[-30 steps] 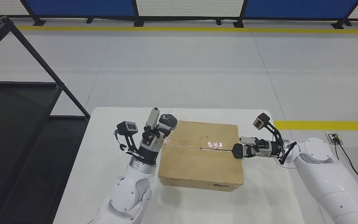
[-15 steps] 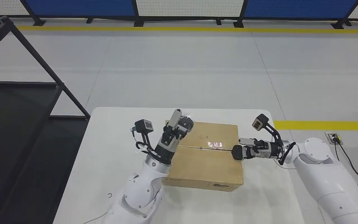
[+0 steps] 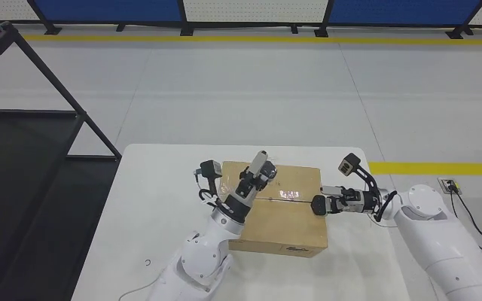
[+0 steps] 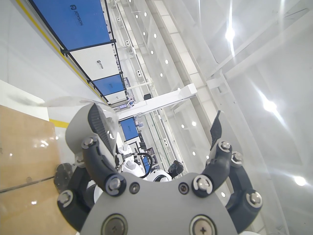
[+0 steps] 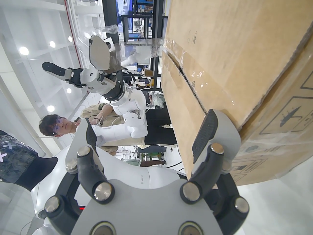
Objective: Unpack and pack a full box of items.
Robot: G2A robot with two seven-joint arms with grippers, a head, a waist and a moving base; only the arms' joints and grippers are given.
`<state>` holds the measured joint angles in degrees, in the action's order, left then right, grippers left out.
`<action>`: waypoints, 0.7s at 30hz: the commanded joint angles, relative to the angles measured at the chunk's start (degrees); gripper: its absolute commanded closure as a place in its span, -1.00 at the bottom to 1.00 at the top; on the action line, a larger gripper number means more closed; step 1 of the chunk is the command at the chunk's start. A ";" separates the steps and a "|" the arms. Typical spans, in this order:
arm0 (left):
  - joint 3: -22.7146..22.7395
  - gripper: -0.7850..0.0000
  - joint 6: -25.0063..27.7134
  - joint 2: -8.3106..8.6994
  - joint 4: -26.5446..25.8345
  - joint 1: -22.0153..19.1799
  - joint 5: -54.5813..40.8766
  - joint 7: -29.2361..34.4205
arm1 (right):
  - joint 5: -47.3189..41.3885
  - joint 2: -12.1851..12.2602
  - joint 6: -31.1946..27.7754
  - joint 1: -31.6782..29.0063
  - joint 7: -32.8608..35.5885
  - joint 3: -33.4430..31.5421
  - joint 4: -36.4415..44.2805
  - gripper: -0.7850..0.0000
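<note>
A closed cardboard box sits mid-table, its centre seam partly bared of clear tape. My left gripper is raised above the box's far-left part, open. A peeled strip of clear tape clings to one of its fingers and stretches back to the seam. The strip also shows in the left wrist view beside the box top. My right gripper is open at the box's right end. One of its fingers lies against the box's upper edge.
The white table has bare room left of the box and a narrow strip in front. A black metal rack stands off the table's left side. Open floor with a yellow line lies beyond.
My left arm has swung from the box's left edge rightward over its top, rising and drawing the tape strip along. The right gripper and the box have stayed put.
</note>
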<state>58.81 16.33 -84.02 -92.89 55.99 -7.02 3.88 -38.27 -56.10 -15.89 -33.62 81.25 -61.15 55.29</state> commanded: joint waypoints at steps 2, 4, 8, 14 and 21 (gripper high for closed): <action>-1.12 -1.00 -0.25 -0.32 0.57 -0.38 0.75 0.22 | -0.04 -0.11 -0.08 0.06 0.15 -0.03 -0.13 -1.00; -1.80 -1.00 -0.31 -0.52 0.87 -0.55 1.29 0.28 | -0.01 -0.18 -0.11 0.09 0.22 -0.02 -0.28 -1.00; -2.97 -1.00 -0.59 -0.89 1.35 -0.97 2.66 0.61 | -0.04 -0.38 -0.32 0.26 0.47 0.08 -0.71 -1.00; -5.48 -1.00 -0.74 -1.57 1.97 -1.10 4.72 0.81 | -0.04 -0.64 -0.52 0.51 0.69 0.11 -1.33 -1.00; -7.27 -1.00 -0.73 -2.25 2.53 -1.02 6.38 0.87 | -0.08 -0.86 -0.81 0.77 1.13 -0.05 -2.10 -1.00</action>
<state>51.71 15.62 -86.19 -90.46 54.98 -0.86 4.74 -38.38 -56.95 -16.66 -32.91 82.30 -61.14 53.41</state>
